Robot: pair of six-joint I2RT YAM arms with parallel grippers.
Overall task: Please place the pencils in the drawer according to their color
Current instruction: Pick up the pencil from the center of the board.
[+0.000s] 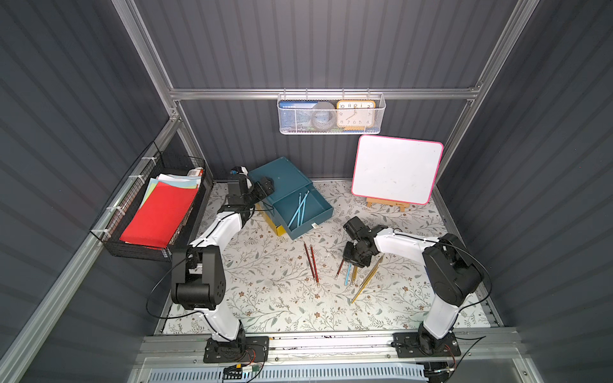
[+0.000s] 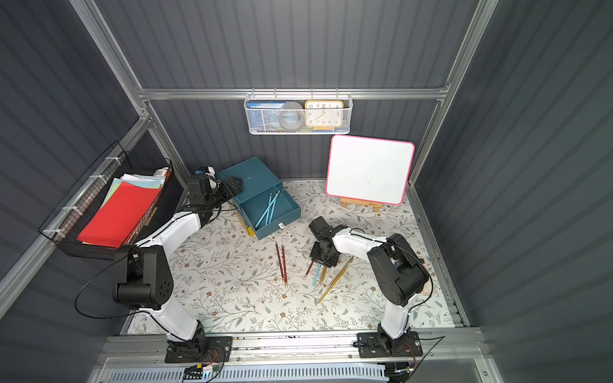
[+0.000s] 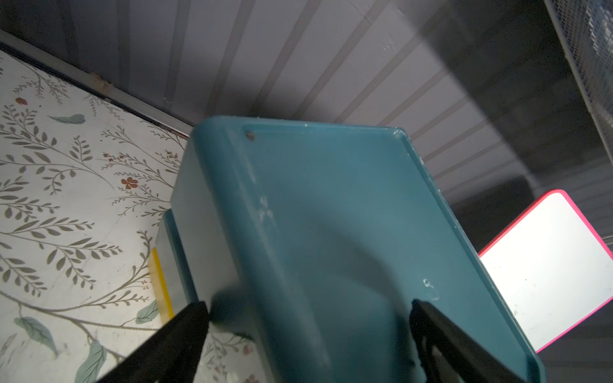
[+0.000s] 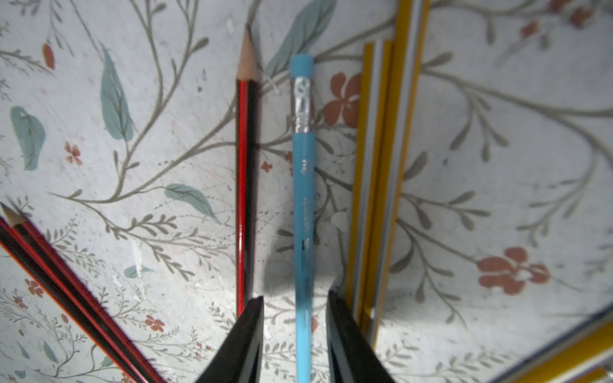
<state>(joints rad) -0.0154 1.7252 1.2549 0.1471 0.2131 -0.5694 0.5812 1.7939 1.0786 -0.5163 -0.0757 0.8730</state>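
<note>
Right hand is held unclenched astride the light blue pencil, on the worktop between a red-black pencil and yellow pencils; light, stiff, slick: a mid-shaft grip is judged best.

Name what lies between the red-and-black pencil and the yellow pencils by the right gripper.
One light blue pencil lies there on the flowered mat; the right wrist view shows it most clearly.
</note>
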